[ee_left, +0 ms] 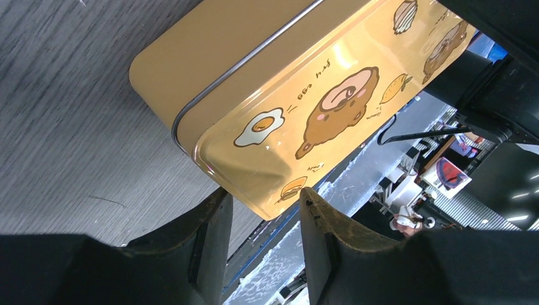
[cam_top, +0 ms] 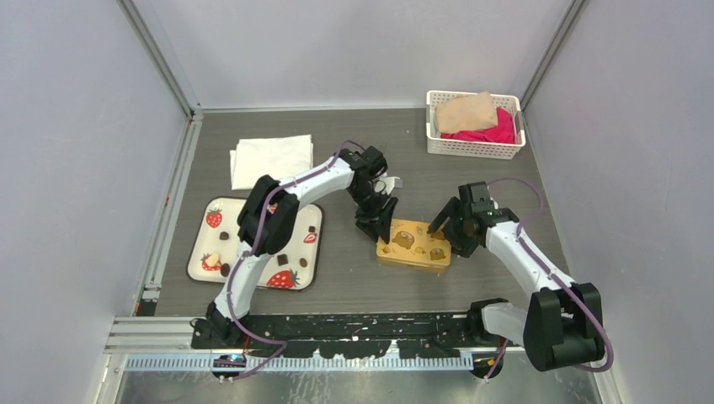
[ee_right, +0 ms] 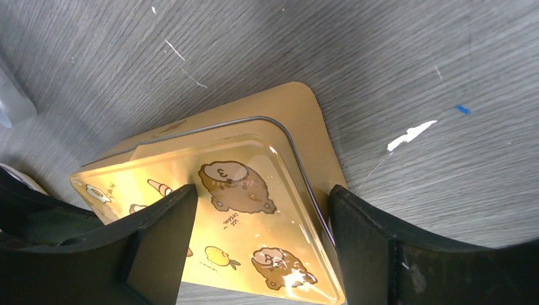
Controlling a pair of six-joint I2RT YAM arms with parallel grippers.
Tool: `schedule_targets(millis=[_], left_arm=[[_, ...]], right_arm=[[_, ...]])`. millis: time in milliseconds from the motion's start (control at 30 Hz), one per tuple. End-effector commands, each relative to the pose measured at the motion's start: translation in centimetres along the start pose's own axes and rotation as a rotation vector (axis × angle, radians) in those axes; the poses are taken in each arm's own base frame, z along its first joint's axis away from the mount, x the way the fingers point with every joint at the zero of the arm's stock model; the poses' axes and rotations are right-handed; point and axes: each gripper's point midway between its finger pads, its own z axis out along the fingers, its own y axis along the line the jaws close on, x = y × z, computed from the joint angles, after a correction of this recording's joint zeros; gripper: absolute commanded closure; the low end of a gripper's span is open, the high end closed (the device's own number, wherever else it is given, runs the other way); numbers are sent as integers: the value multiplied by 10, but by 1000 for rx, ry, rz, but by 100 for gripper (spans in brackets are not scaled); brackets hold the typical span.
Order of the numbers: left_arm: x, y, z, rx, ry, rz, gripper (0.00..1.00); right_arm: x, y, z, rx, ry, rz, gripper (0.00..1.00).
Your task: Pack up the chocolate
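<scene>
Lidded tin (cam_top: 412,246) sat on the worktop between the grippers. Left gripper (cam_top: 376,225) was narrow and held nothing, just off one corner. Right gripper (ee_right: 262,194) was wide over the opposite corner, no grip seen. Chocolate (cam_top: 283,259) lay well left of the left gripper, on the plate (cam_top: 205,244). Judged: nothing packed, tin not yet opened.

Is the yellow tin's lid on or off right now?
On: the lid covers the tin, with only a thin seam between them.

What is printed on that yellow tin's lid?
The lid shows brown cartoon bears, a fried egg and a lemon; clearest in the left wrist view.
</scene>
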Motion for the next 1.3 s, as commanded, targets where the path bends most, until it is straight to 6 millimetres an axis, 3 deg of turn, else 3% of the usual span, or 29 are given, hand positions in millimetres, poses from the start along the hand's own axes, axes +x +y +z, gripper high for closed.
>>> schedule_targets(millis=[0, 167, 433, 667, 833, 933, 967, 1067, 1133, 1267], left_arm=[[-17, -34, 4, 87, -67, 131, 56], [-16, -28, 9, 77, -54, 122, 56], [-19, -28, 12, 92, -50, 111, 56], [-19, -25, 14, 88, -42, 106, 56], [-19, -25, 15, 88, -41, 102, 56], [-21, -25, 15, 89, -45, 104, 56], [-21, -26, 14, 89, -47, 104, 56], [-22, -26, 15, 88, -48, 104, 56], [-23, -26, 15, 88, -50, 105, 56], [-25, -27, 14, 87, -54, 104, 56]], right_arm=[[-8, 0, -8, 73, -8, -82, 20], [-32, -8, -27, 147, -114, -143, 15], [-43, -7, -37, 147, -178, -128, 15], [-58, -22, -49, 244, -262, -110, 12], [-66, -14, -59, 209, -301, -112, 12], [-68, 3, -62, 127, -303, -143, 24], [-69, 9, -62, 103, -296, -159, 41], [-69, 20, -61, 90, -265, -203, 76], [-71, 24, -60, 98, -256, -222, 91], [-70, 21, -47, 128, -237, -222, 98]])
